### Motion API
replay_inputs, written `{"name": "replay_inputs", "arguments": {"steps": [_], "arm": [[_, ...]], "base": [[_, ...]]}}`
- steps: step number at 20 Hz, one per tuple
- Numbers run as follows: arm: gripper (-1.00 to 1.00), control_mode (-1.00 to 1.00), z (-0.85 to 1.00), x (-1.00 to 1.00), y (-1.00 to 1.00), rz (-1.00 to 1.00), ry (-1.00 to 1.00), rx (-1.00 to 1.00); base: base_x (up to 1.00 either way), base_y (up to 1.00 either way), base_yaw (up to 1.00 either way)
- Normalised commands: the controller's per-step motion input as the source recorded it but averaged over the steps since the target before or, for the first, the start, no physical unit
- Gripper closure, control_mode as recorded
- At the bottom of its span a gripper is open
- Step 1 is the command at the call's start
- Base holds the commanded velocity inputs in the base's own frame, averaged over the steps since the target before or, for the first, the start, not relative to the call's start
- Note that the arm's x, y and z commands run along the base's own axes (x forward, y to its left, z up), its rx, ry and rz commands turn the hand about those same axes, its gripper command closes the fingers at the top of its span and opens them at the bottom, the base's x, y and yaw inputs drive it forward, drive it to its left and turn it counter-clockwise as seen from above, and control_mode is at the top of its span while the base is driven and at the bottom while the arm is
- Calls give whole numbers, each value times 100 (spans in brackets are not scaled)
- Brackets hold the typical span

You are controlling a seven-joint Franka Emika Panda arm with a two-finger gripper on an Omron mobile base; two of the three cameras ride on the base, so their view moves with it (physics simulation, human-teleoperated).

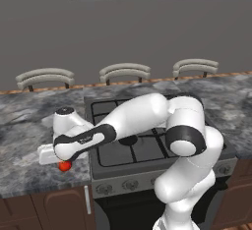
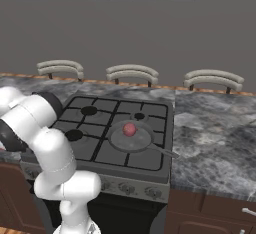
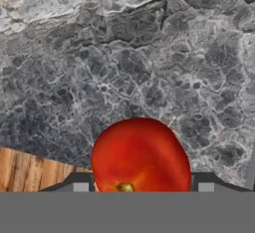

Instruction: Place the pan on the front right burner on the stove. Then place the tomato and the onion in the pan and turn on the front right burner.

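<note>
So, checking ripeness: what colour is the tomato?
Glossy bright red tomato, clearest in the hand view.

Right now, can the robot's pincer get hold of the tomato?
Yes. The pincer is already closed on the tomato, with one fingertip on each side of it and nothing between them. It is held above the counter left of the stove.
</note>
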Motion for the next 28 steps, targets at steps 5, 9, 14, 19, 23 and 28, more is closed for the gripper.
{"name": "replay_inputs", "arguments": {"steps": [5,9,14,19,23,28], "arm": [[100,-100,34,0,-36,0,0,0],[100,-100,50,0,-62,0,0,0],[100,-100,51,-3,-48,0,0,1],[100,-100,18,-2,-49,0,0,1],[100,-100,0,5,-79,2,-4,2],[100,-100,4,10,-69,6,-11,2]], "base": [[0,0,0],[0,0,0],[0,0,0],[0,0,0],[0,0,0],[0,0,0]]}}
